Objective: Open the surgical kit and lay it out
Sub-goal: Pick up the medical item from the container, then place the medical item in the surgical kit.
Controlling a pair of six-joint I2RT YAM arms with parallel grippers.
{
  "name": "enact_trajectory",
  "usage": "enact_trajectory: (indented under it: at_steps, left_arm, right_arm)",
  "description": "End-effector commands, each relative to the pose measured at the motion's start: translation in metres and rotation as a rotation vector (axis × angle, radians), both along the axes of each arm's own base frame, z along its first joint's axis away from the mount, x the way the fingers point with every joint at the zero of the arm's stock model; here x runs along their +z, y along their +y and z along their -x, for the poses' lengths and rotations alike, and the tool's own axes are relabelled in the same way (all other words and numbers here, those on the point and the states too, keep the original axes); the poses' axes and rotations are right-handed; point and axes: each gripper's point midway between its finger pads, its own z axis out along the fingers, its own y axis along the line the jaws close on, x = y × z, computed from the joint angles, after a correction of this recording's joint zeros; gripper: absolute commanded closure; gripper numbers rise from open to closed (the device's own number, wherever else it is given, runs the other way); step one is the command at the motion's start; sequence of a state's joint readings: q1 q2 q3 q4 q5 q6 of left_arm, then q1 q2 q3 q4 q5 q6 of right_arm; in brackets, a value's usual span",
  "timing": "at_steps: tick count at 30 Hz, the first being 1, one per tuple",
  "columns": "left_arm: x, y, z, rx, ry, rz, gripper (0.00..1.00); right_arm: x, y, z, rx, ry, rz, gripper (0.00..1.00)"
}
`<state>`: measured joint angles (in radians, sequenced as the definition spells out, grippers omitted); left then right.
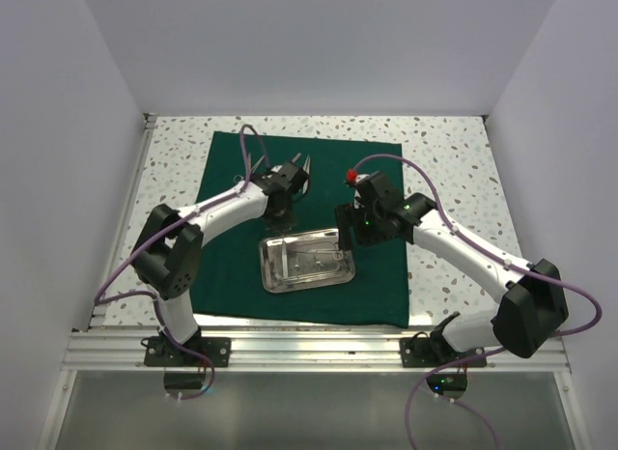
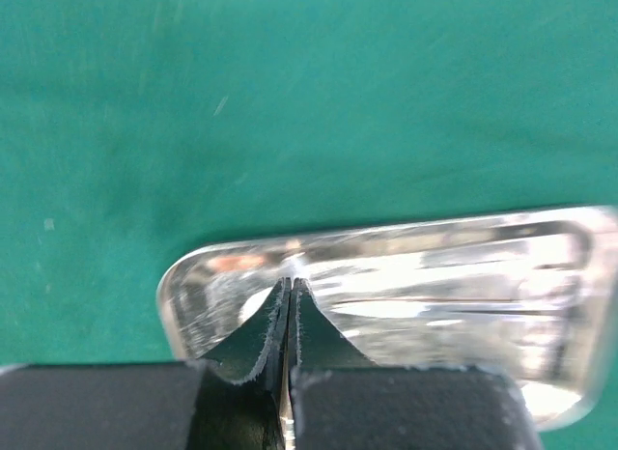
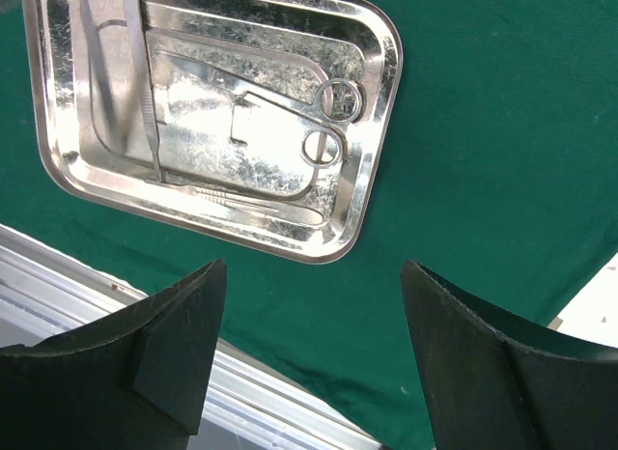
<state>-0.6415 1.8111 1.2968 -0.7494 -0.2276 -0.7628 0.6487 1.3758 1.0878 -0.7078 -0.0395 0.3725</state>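
The dark green cloth (image 1: 232, 267) lies spread flat on the table. On it stands the steel tray (image 1: 266, 267), also seen in the right wrist view (image 3: 372, 141). Scissors (image 3: 323, 122) and long forceps (image 3: 145, 93) lie inside it. A few slim silver instruments (image 1: 301, 165) lie on the cloth behind the left arm. My left gripper (image 1: 281, 218) hangs over the tray's far left corner (image 2: 179, 286). It (image 2: 290, 281) is shut, with a thin silver sliver clamped between its fingers. My right gripper (image 1: 345, 236) stands open (image 3: 314, 267) over bare cloth by the tray's right end, holding nothing.
An aluminium rail (image 1: 309, 344) runs along the table's near edge, just past the cloth's front hem (image 3: 97, 286). Speckled tabletop (image 1: 444, 160) shows around the cloth. White walls close in the left, right and back. A small red piece (image 1: 349, 174) sits by the right arm's cable.
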Motion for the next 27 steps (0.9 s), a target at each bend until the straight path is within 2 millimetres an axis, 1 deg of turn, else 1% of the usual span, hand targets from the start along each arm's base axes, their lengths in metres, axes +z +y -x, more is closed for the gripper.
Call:
enact_trajectory:
  at_steps: [1, 2, 3, 4, 5, 6, 7, 8, 9, 10, 11, 12, 13, 14, 15, 16, 17, 18, 19, 20, 21, 22, 23, 24, 25, 26, 27]
  left_arm:
    - [0.052, -0.011, -0.029, -0.014, -0.121, 0.033, 1.00]
    - [0.065, -0.018, -0.039, -0.020, -0.153, 0.051, 1.00]
    - [0.067, -0.021, -0.043, -0.028, -0.158, 0.055, 1.00]
    - [0.078, -0.028, -0.053, -0.036, -0.190, 0.077, 1.00]
    - [0.077, -0.033, -0.059, -0.051, -0.196, 0.077, 1.00]
    - [0.080, -0.041, -0.066, -0.067, -0.213, 0.100, 1.00]
    - [0.092, -0.050, -0.078, -0.078, -0.250, 0.117, 1.00]
    - [0.083, -0.056, -0.086, -0.100, -0.241, 0.106, 1.00]
    - [0.084, -0.063, -0.095, -0.113, -0.254, 0.114, 1.00]
    - [0.101, -0.075, -0.112, -0.122, -0.311, 0.146, 1.00]
    - [0.087, -0.083, -0.121, -0.146, -0.301, 0.135, 1.00]
    - [0.088, -0.092, -0.130, -0.158, -0.317, 0.153, 1.00]
    - [0.107, -0.105, -0.149, -0.164, -0.381, 0.190, 1.00]
    - [0.090, -0.113, -0.158, -0.170, -0.369, 0.184, 1.00]
    - [0.089, -0.121, -0.167, -0.176, -0.383, 0.201, 1.00]
    - [0.107, -0.135, -0.183, -0.184, -0.442, 0.247, 1.00]
    - [0.084, -0.143, -0.192, -0.196, -0.423, 0.240, 1.00]
    - [0.084, -0.151, -0.201, -0.202, -0.445, 0.258, 1.00]
    - [0.097, -0.159, -0.213, -0.203, -0.491, 0.284, 1.00]
    - [0.075, -0.164, -0.220, -0.209, -0.479, 0.274, 1.00]
    - [0.077, -0.174, -0.229, -0.220, -0.512, 0.318, 1.00]
    - [0.068, -0.177, -0.236, -0.223, -0.520, 0.328, 1.00]
    - [0.065, -0.179, -0.241, -0.219, -0.535, 0.336, 1.00]
    - [0.067, -0.182, -0.250, -0.210, -0.574, 0.352, 1.00]
    - [0.063, -0.183, -0.254, -0.208, -0.585, 0.357, 1.00]
    - [0.053, -0.184, -0.258, -0.198, -0.589, 0.359, 1.00]
    - [0.057, -0.188, -0.266, -0.194, -0.626, 0.384, 1.00]
  right_arm:
    - [0.000, -0.004, -0.003, -0.003, -0.015, 0.014, 0.23]
    - [0.000, -0.004, -0.002, -0.001, -0.014, 0.015, 0.23]
    - [0.000, -0.004, -0.003, -0.004, -0.016, 0.015, 0.23]
    - [-0.002, -0.006, -0.002, -0.008, -0.015, 0.018, 0.24]
    - [-0.002, -0.007, -0.002, -0.013, -0.017, 0.025, 0.23]
    - [-0.002, -0.009, -0.002, -0.017, -0.020, 0.028, 0.23]
    - [-0.003, -0.010, -0.001, -0.022, -0.015, 0.032, 0.23]
    - [-0.003, -0.016, -0.003, -0.047, -0.032, 0.055, 0.23]
    - [-0.003, -0.020, -0.004, -0.063, -0.037, 0.066, 0.23]
    - [-0.005, -0.025, -0.003, -0.079, -0.039, 0.083, 0.23]
    - [-0.006, -0.030, -0.002, -0.102, -0.036, 0.095, 0.23]
    - [-0.001, -0.034, -0.002, -0.122, -0.058, 0.102, 0.23]
    - [-0.005, -0.039, 0.001, -0.133, -0.054, 0.113, 0.23]
    - [-0.005, -0.043, 0.004, -0.154, -0.051, 0.118, 0.23]
    - [-0.002, -0.048, 0.006, -0.169, -0.065, 0.122, 0.24]
    - [-0.004, -0.053, 0.010, -0.179, -0.059, 0.128, 0.23]
    - [-0.005, -0.058, 0.015, -0.194, -0.051, 0.140, 0.23]
    - [-0.006, -0.062, 0.019, -0.205, -0.045, 0.147, 0.23]
    - [-0.006, -0.070, 0.026, -0.217, -0.047, 0.155, 0.23]
    - [-0.006, -0.072, 0.030, -0.230, -0.044, 0.154, 0.23]
    - [-0.005, -0.075, 0.033, -0.237, -0.044, 0.155, 0.23]
    - [-0.004, -0.082, 0.039, -0.253, -0.040, 0.162, 0.23]
    - [-0.003, -0.085, 0.042, -0.260, -0.040, 0.161, 0.23]
    - [-0.003, -0.087, 0.045, -0.266, -0.038, 0.163, 0.24]
    - [-0.004, -0.090, 0.049, -0.270, -0.030, 0.165, 0.23]
    - [0.001, -0.090, 0.051, -0.280, -0.042, 0.145, 0.23]
    - [0.003, -0.089, 0.052, -0.283, -0.044, 0.134, 0.23]
